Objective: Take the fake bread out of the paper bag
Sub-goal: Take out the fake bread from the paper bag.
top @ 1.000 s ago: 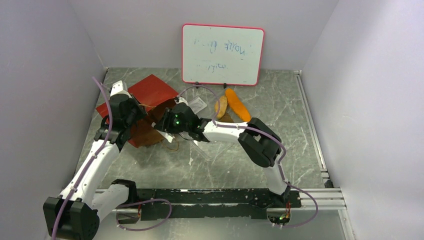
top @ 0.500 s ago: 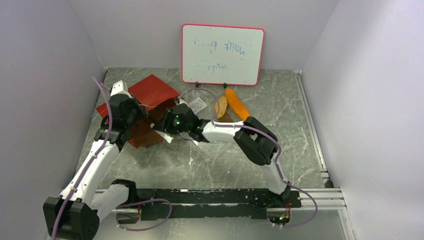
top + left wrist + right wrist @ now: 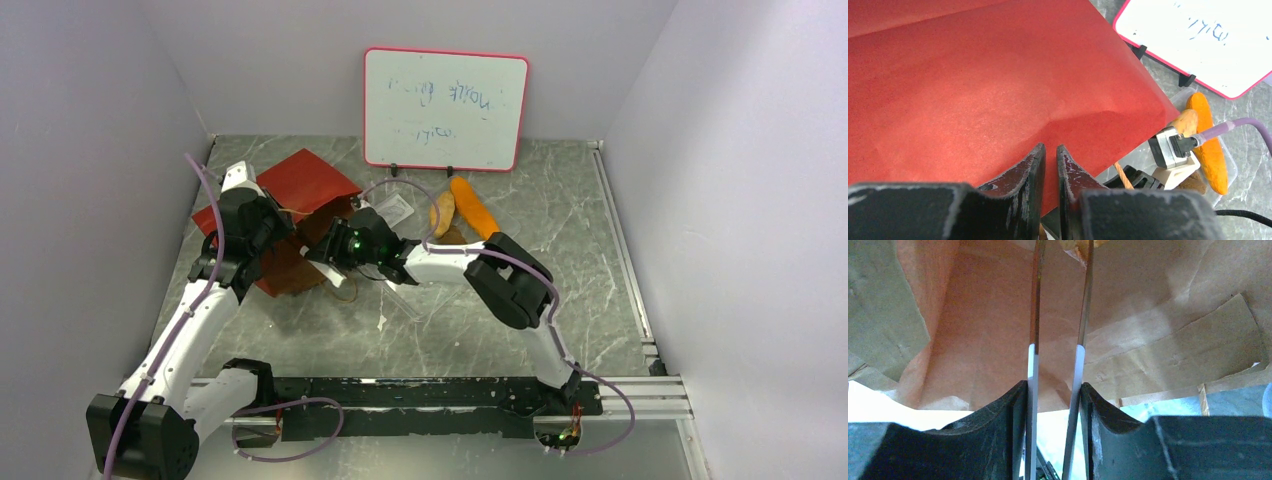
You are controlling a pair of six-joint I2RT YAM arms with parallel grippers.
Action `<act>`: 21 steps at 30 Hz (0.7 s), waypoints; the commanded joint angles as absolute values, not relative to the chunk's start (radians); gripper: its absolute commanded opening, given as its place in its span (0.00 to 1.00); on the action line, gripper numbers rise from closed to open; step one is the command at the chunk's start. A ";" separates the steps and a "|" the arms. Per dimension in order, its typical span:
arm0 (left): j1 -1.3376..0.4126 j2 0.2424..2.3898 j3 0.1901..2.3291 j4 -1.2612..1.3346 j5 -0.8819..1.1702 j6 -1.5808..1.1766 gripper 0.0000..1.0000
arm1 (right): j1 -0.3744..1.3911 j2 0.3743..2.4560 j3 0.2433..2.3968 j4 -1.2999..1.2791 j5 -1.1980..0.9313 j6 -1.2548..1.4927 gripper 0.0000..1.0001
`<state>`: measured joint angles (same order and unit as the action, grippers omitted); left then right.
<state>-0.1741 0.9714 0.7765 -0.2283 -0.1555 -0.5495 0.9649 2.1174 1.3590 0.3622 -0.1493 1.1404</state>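
The paper bag (image 3: 300,185) lay on its side left of the whiteboard (image 3: 445,108), red panel up, mouth toward the right gripper (image 3: 1062,260), which held tongs partway apart, their tips inside at a golden bread piece (image 3: 1074,245) — grip unclear. The left gripper (image 3: 1050,150) was closed narrow over the red panel. Before the whiteboard, the baguette (image 3: 474,208) ran far-left to near-right.

gripper (image 3: 1062,275) reaching with tongs into the brown paper bag (image 3: 1158,295)

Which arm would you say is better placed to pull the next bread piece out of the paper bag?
Right. The right gripper reaches into the paper bag with tongs, their tips at a crusty bread piece; the left gripper is shut on the bag's red wall.
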 commanded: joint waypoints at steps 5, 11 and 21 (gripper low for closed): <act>-0.180 0.955 0.786 -0.213 -0.135 -0.539 0.09 | 0.951 2.159 1.376 0.457 -0.201 1.215 0.40; -0.179 0.948 0.787 -0.220 -0.128 -0.536 0.09 | 0.945 2.182 1.382 0.493 -0.229 1.266 0.41; -0.181 0.941 0.782 -0.227 -0.115 -0.537 0.08 | 0.935 2.216 1.392 0.563 -0.268 1.332 0.42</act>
